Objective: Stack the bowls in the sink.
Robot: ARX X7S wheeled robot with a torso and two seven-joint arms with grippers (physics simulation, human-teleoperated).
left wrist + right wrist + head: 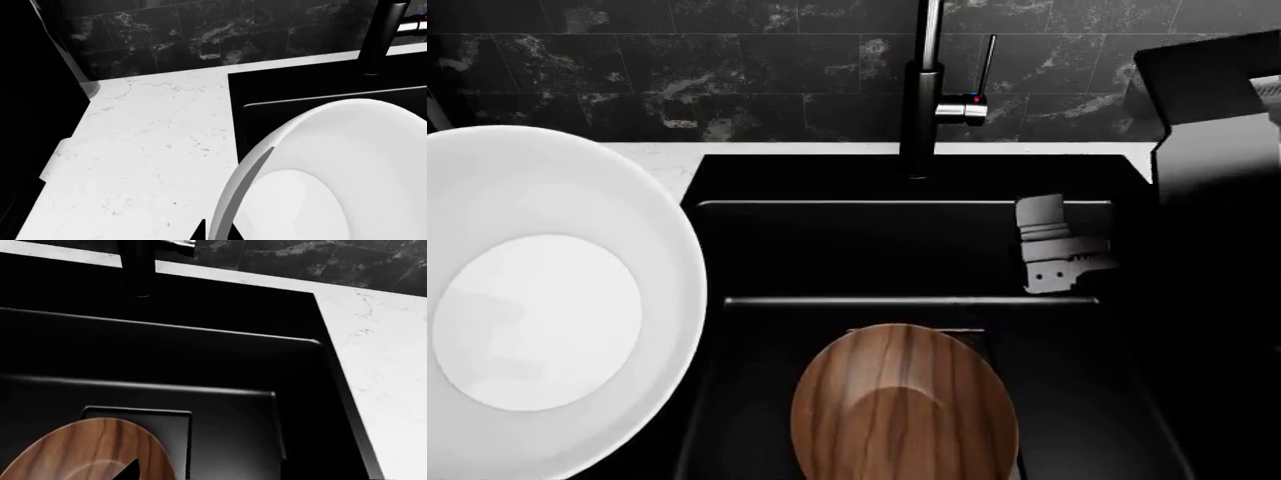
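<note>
White bowl fills the head view's left; wooden bowl shows right-wrist; finger states unclear.

bowls: 2 — 1 white bowl, left; 1 wooden bowl, near | sink: 1 | faucet: 1, far

A glossy plain white bowl, its flat inner bottom a shade brighter than its walls, shows against a matte black sink. The wooden bowl is warm brown with darker streaky grain. The faucet is dark, with small red and blue marks on its side. The surface is white with faint grey veining; the wall tiles are black, mottled with grey-white marbling.
</note>
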